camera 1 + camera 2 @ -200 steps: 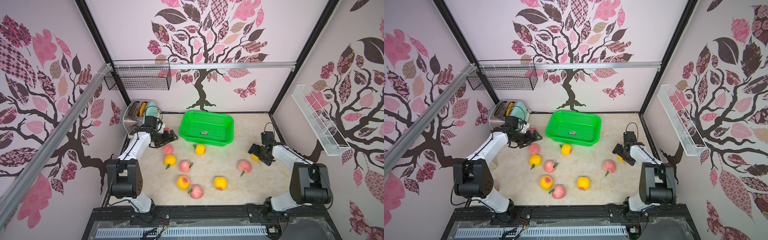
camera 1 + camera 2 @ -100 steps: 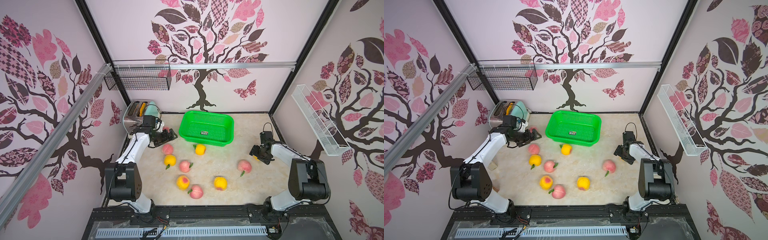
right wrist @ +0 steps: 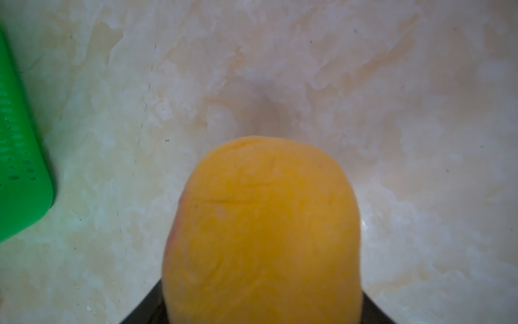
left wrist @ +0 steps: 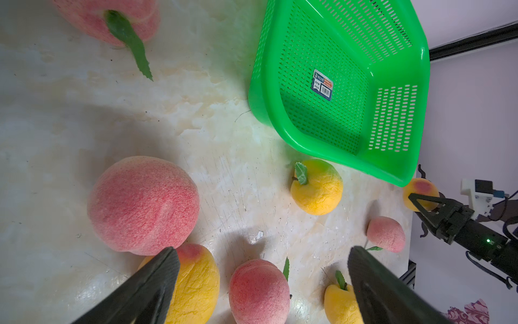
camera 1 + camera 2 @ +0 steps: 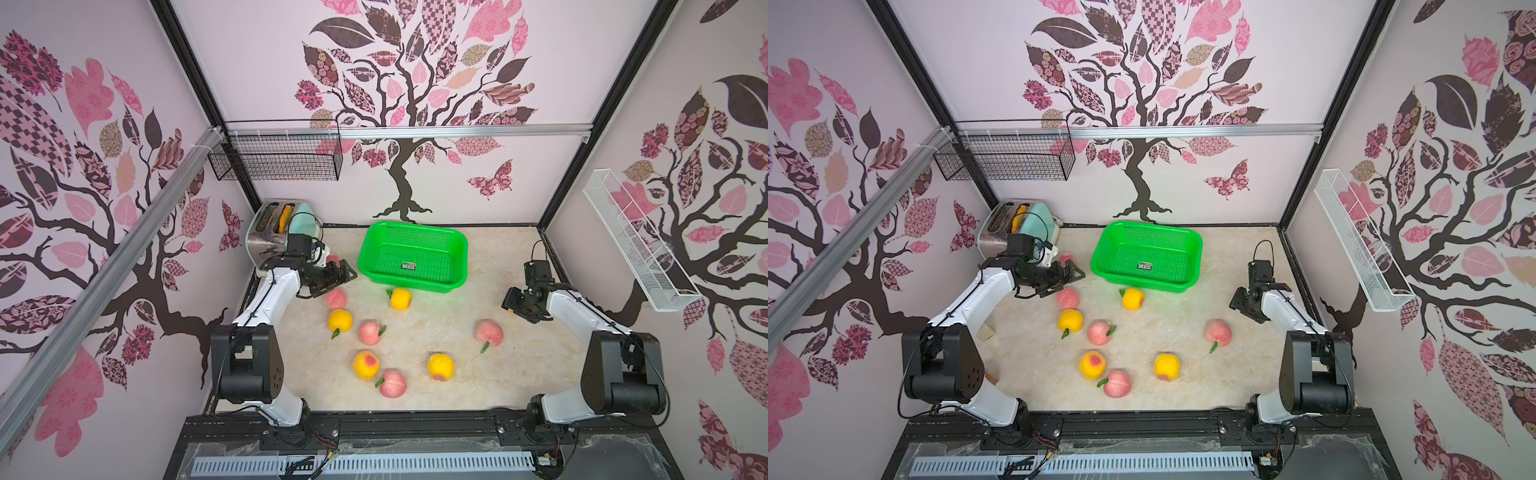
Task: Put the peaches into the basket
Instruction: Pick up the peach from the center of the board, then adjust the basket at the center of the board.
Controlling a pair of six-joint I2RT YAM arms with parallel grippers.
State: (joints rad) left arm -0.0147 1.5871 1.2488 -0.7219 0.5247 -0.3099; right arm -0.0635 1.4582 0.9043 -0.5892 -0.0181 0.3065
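Note:
My right gripper [image 5: 519,309] [image 3: 260,314] is shut on a yellow peach [image 3: 260,230] low over the table's right side; from across the table that peach [image 4: 420,193] shows a red blush. My left gripper [image 5: 347,272] [image 4: 262,252] hangs open and empty left of the green basket [image 5: 390,257] [image 4: 392,117], which holds no fruit. A pink peach [image 5: 332,259] lies just behind it. Several peaches lie loose in front: pink [image 5: 335,298], yellow [image 5: 340,320], pink [image 5: 370,332], yellow [image 5: 400,299], pink [image 5: 488,332], yellow [image 5: 365,364], pink [image 5: 392,383], yellow [image 5: 440,366].
A toaster [image 5: 272,228] stands in the back left corner behind my left arm. A black wire basket [image 5: 276,158] hangs on the back wall and a white wire rack [image 5: 636,245] on the right wall. Walls close in three sides.
My right gripper's jaws have closed on the yellow peach. The left arm has barely shifted and stays open.

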